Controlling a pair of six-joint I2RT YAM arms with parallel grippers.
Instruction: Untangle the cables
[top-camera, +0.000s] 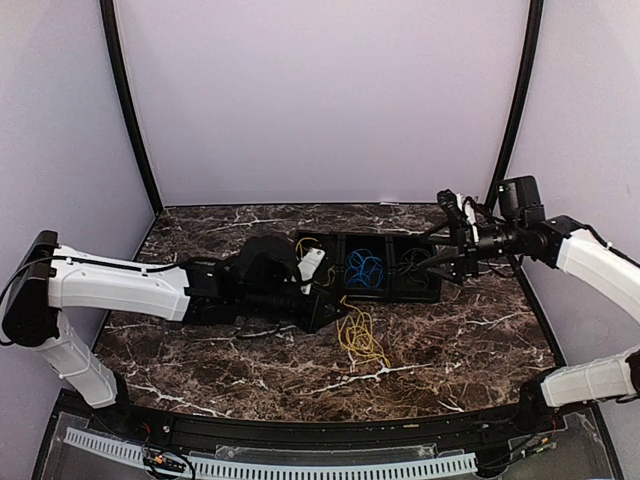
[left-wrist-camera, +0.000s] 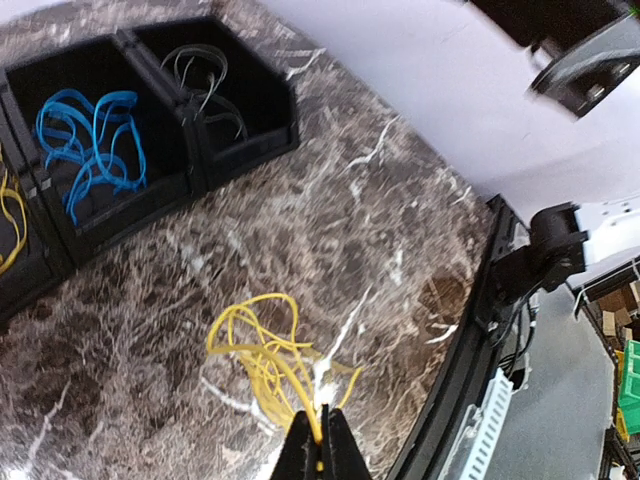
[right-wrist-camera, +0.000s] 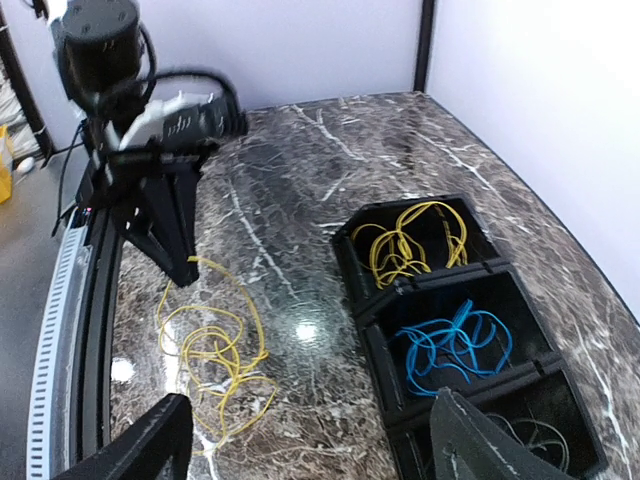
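The left gripper (left-wrist-camera: 320, 452) was clenched on one strand of the loose yellow cable (left-wrist-camera: 262, 348). In the left wrist view this strand came out from between the closed fingers and ran straight into the rest of the coil. The coil lay spread on the dark marble table (left-wrist-camera: 400, 220), just in front of the fingertips.

From above, the left gripper (top-camera: 332, 302) stood at the far-left end of the loose yellow cable (top-camera: 360, 340). The coil stretched from there toward the near edge of the table (top-camera: 470, 340). It lay just beside the row of three black bins (top-camera: 340, 262), on their near side and outside them. I could not tell if the held strand was lifted off the surface.

The right gripper (right-wrist-camera: 320, 450) was released, with its two fingers wide apart and nothing between them. In the top view it hung (top-camera: 440, 250) at the right end of the bins, well apart from the loose yellow cable.

The other cables were inside the bins (right-wrist-camera: 430, 280). A second yellow cable (right-wrist-camera: 410, 240) lay in the left bin, the blue cable (right-wrist-camera: 455, 345) in the middle one and the black cable (right-wrist-camera: 535, 435) in the right one. The black cable was the nearest to the right gripper.
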